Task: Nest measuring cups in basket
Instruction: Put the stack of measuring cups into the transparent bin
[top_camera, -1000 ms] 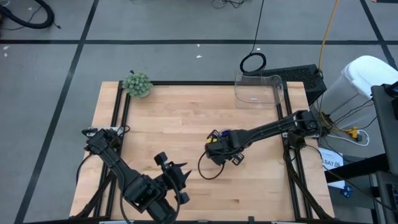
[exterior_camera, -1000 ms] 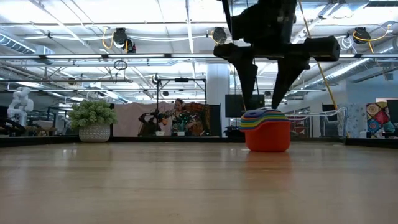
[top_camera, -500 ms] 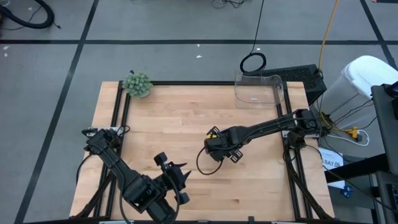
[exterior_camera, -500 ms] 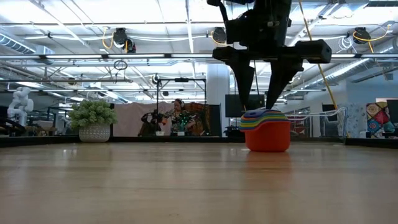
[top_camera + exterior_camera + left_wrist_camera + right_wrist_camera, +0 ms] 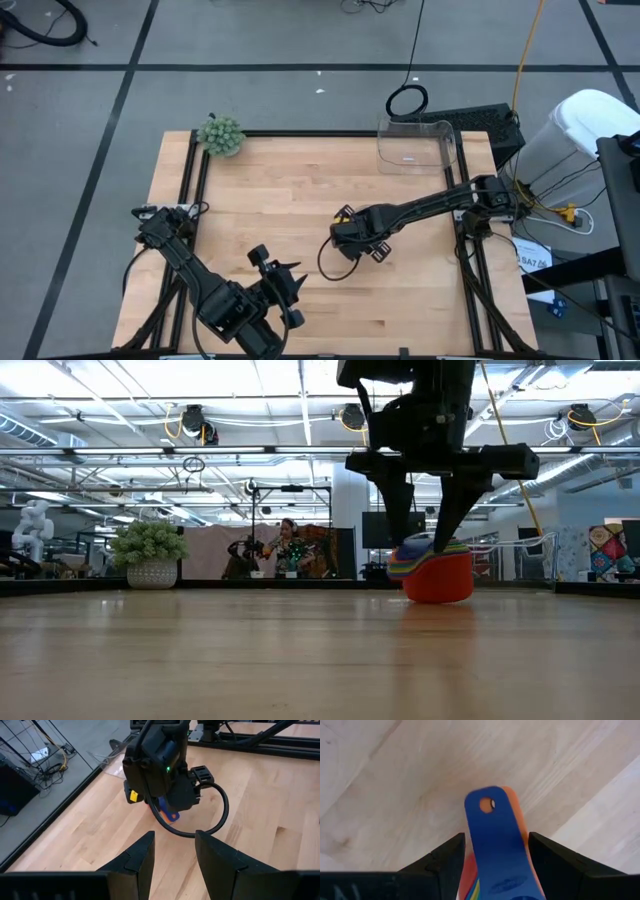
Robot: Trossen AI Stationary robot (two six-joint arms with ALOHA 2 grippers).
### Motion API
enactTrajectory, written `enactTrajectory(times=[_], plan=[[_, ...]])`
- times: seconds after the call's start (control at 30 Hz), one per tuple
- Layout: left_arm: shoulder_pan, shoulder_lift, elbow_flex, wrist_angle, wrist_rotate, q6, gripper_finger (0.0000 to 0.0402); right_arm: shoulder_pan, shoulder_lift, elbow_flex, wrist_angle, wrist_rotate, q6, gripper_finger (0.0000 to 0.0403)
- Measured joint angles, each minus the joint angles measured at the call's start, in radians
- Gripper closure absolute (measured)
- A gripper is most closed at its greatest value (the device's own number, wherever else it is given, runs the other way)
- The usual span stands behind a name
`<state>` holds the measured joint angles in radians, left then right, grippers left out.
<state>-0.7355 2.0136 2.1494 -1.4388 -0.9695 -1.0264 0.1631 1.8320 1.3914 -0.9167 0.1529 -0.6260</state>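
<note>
Jaws of my right gripper stand either side of the nested measuring cups, and they seem to pinch the stack, though I cannot see the contact itself. That stack sits near the middle of the desk, its red outer cup tilted in the low view, one side off the wood. From my right wrist, a blue handle over an orange one pokes out between my two fingers. My right arm reaches in from the desk's right edge. At the far right corner stands the basket, clear, well apart from the cups. My left gripper waits near the front edge, jaws spread, holding nothing. A green potted plant rests at the far left corner.
</note>
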Motion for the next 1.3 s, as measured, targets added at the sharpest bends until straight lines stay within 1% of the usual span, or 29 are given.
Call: enactTrajectory(times=[0.5,0.9,1.17,1.3], plan=[[0.000,0.000,0.000,0.000,0.000,-0.004,0.0257,-0.002,0.000,0.000,0.007,0.007,-0.017,0.0192],[0.000,0.000,0.000,0.000,0.000,-0.005,0.0257,-0.042,0.000,0.000,0.000,0.004,-0.014,0.0192],[0.000,0.000,0.000,0.000,0.001,-0.004,0.0257,-0.042,0.000,0.000,-0.010,-0.002,0.016,0.0192],[0.000,0.000,0.000,0.000,0.001,-0.004,0.0257,-0.042,0.000,0.000,-0.012,-0.026,0.032,0.0192]])
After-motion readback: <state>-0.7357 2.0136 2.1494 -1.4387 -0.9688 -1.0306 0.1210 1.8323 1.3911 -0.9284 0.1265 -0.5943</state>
